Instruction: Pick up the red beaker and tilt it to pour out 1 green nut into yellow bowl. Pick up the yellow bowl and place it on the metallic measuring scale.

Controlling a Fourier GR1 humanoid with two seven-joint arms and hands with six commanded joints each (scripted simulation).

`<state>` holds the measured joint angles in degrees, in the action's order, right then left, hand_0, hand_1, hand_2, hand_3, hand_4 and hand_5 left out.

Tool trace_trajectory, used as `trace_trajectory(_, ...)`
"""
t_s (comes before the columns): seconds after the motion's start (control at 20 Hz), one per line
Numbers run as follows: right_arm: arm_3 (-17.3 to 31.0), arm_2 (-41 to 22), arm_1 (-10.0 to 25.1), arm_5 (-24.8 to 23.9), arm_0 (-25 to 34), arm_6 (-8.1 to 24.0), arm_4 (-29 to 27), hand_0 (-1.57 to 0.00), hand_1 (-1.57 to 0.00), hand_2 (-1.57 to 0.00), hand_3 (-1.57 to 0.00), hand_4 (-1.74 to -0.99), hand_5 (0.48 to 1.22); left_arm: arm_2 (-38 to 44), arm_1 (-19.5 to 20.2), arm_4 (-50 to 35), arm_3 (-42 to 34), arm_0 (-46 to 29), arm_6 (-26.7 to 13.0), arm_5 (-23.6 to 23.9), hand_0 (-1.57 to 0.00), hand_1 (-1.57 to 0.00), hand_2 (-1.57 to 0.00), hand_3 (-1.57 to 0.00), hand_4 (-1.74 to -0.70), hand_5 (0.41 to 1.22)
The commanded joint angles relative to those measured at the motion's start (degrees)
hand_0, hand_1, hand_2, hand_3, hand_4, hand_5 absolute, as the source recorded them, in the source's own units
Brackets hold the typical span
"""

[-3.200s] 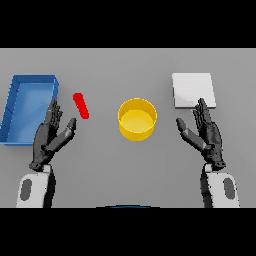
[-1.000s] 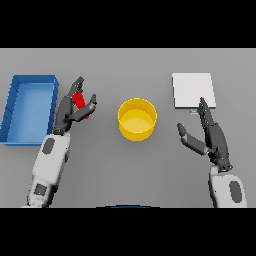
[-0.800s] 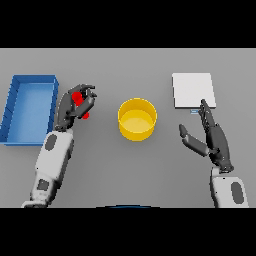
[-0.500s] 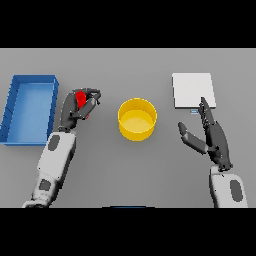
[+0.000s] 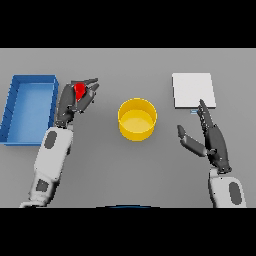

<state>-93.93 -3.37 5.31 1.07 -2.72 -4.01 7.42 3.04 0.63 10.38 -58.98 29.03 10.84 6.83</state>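
Left hand (image 5: 75, 100): I grip the red beaker (image 5: 79, 90).
Right hand (image 5: 210, 137): open, idle.
Left to do: pour into yellow bowl (image 5: 137, 119); bowl onto scale (image 5: 193, 90).

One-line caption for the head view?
Left hand grips the red beaker left of the yellow bowl; right hand open.

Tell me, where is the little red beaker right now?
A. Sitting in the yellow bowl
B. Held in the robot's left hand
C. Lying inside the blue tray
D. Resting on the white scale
B: the red beaker sits between the curled fingers of the left hand, right of the blue tray and left of the yellow bowl.
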Motion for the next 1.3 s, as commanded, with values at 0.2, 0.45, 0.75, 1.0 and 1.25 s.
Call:
trace_trajectory(0.2,0.67,-0.09,-0.11,0.04,1.56,0.37,0.15,0.0,0.0,0.0,0.0,-1.277,0.664,-5.55,3.43,5.57,-7.33,0.77,-7.47,-0.86,-1.57,-1.57,-1.56,-1.56,-1.62,1.174)
trace_trajectory(0.45,0.37,-0.23,-0.18,-0.23,0.37,0.01,0.6,0.0,0.0,0.0,0.0,-1.277,0.679,-8.9,4.43,8.23,-6.35,3.25,-11.26,-0.49,-1.57,-1.57,-1.56,-1.56,-1.62,1.14)
trace_trajectory(0.75,0.61,-0.03,-0.36,-0.15,1.74,1.86,0.2,0.0,0.0,0.0,0.0,-1.276,0.689,-19.76,10.33,19.24,-5.03,9.96,-16.57,-3.61,-1.57,-1.57,-1.57,-1.57,-1.71,1.133)
trace_trajectory(1.0,-0.6,-0.89,-0.12,-0.29,0.38,1.16,1.49,0.0,0.0,0.0,0.0,-1.289,0.695,-29.34,14.87,27.07,-1.88,15.99,-18.2,-10.94,-1.57,-1.57,-1.57,-1.57,-1.73,1.182)
trace_trajectory(1.25,-0.59,-0.25,-1.0,-0.04,-0.26,1.8,-0.35,0.0,0.0,0.0,0.0,-1.284,0.678,-37.19,16.89,31.73,0.57,22.08,-19.12,-19.56,-1.57,-1.57,-1.57,-1.57,-1.61,1.208)
